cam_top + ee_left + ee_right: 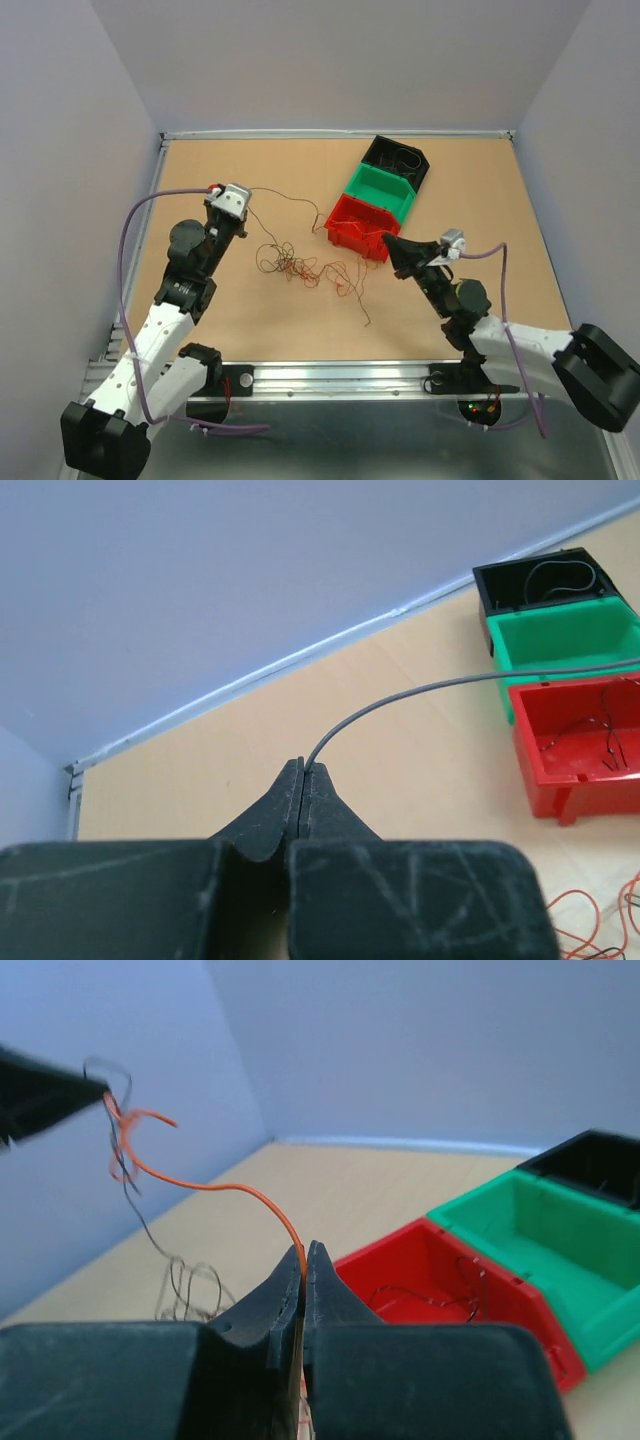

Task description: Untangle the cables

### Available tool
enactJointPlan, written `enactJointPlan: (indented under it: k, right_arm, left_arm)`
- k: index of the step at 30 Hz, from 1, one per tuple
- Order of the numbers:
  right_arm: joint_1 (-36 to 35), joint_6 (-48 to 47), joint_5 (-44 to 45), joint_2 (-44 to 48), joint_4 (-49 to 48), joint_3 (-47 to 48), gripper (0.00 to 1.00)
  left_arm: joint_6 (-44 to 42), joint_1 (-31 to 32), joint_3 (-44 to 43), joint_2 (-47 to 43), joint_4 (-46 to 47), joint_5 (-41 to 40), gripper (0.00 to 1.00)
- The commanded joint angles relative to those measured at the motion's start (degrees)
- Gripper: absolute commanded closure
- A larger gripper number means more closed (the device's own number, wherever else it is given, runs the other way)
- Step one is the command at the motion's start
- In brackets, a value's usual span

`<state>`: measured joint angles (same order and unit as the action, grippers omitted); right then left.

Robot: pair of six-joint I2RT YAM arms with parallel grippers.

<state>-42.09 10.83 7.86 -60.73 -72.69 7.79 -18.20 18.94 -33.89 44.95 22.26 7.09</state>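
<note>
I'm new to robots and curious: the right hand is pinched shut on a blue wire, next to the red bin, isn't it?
Not quite: the wire is orange, not blue. The right wrist view shows the right hand pinched shut on an orange wire, next to the red bin.

Top camera's high behind my bases, looking down over the whole table (260,322). Wrist cameras sit tight behind my left gripper (302,772) and right gripper (303,1253), looking forward; all three catch the red bin (355,222).
</note>
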Motion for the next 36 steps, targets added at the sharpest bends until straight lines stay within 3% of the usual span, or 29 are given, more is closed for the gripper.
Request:
enactJointPlan:
  k: [1, 6, 11, 20, 29, 36]
  right_arm:
    - [-0.54, 2.62, 14.19, 12.10, 0.87, -4.36, 1.00]
    - [-0.54, 2.79, 15.43, 25.73, 14.73, -4.98, 0.99]
    - [-0.45, 2.44, 16.75, 33.48, 19.68, -5.25, 0.99]
    - [-0.45, 0.25, 13.15, 29.79, 27.05, 5.02, 0.99]
    - [-0.54, -2.39, 11.31, 29.27, 47.27, 23.84, 0.99]
    - [-0.45, -2.13, -2.39, 24.18, 54.75, 28.77, 0.99]
  left_arm:
    - [5.27, -3.64, -2.23, 3.81, 5.34, -0.42, 1.00]
    - [6.42, -6.54, -3.38, 6.55, 5.34, 1.26, 1.00]
    - [7.47, -9.53, -4.17, 8.48, 5.78, 0.64, 1.00]
    - [6.51, -10.94, -4.17, 12.18, 8.32, -2.52, 1.00]
    - [10.55, -17.53, -4.78, 12.36, 9.38, 2.66, 1.00]
    - [10.73, -18.15, -13.21, 7.18, 1.13, 20.84, 1.00]
